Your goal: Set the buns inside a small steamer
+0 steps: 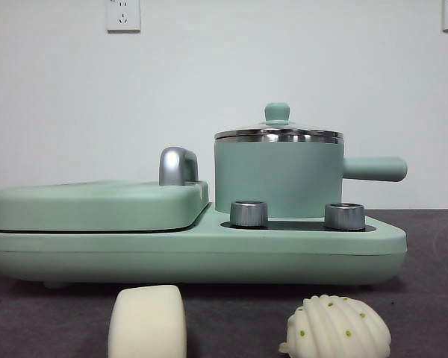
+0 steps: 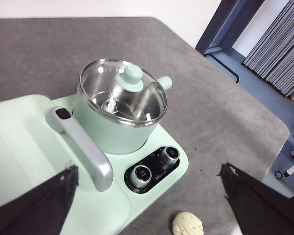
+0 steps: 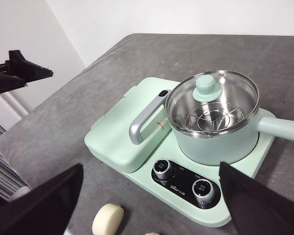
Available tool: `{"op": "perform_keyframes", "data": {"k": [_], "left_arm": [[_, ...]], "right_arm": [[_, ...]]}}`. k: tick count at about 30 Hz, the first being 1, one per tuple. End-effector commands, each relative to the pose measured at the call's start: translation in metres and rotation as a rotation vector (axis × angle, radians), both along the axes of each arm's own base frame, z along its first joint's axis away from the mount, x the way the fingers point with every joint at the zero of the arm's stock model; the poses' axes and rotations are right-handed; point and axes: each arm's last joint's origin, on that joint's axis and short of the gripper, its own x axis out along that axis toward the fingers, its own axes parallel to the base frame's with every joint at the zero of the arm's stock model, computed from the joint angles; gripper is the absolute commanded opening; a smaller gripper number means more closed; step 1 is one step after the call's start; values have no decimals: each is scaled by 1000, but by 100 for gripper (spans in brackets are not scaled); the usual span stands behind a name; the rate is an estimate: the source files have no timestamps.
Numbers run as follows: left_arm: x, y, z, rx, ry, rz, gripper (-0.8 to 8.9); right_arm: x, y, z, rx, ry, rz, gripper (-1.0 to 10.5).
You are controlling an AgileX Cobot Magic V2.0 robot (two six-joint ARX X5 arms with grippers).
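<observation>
Mint-green cylindrical steamer pot with steel rim and stubby side handle [image 1: 278,177] sits right of centre in the front view, on the mint-green cooker base [image 1: 198,250], behind two steel knobs. Its steel-rimmed glass lid with green knob [image 1: 278,125] is on, so the pot is closed to the buns; judged first step: lift the lid. Through the glass, the right wrist view shows a wire rack [image 3: 213,119] inside, presumably the seat for the buns.

Smooth cream block-shaped bun [image 1: 147,322] lies at lower centre-left of the front view, on the grey table [image 1: 433,298] just before the base. Ridged shell-shaped white bun with green dots [image 1: 337,327] lies at lower right, apart from the first. Both are outside the pot, within easy reach.

Flat mint-green griddle lid with chrome handle [image 1: 97,205] occupies the left half, not involved.

Left gripper [image 2: 149,205] and right gripper [image 3: 152,200] hang high over the appliance, jaws spread wide, holding nothing. No step of the task is done.
</observation>
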Motion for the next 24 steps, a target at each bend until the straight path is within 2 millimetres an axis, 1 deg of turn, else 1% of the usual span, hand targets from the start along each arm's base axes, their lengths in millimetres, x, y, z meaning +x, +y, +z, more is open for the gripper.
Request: {"op": "perform_keyframes", "data": {"k": [1,5,11,19,24], "left_arm": [[7,-3,5,-7,7,-7,476],[20,-8,10,5,33,-9,476],[50,-26,24,70,99,-59,474],[99,-65,44,200,207,-160,474],[130,-91,44,254,273,-206,473]], "right_arm": [[-1,0,5,-6,-25,5,443],[-1,0,5,-6,-25,5,443],[-1,0,5,-6,-25,5,443],[-1,0,5,-5,-26,6,443],[-1,0,5,-5,-25,6,443]]}}
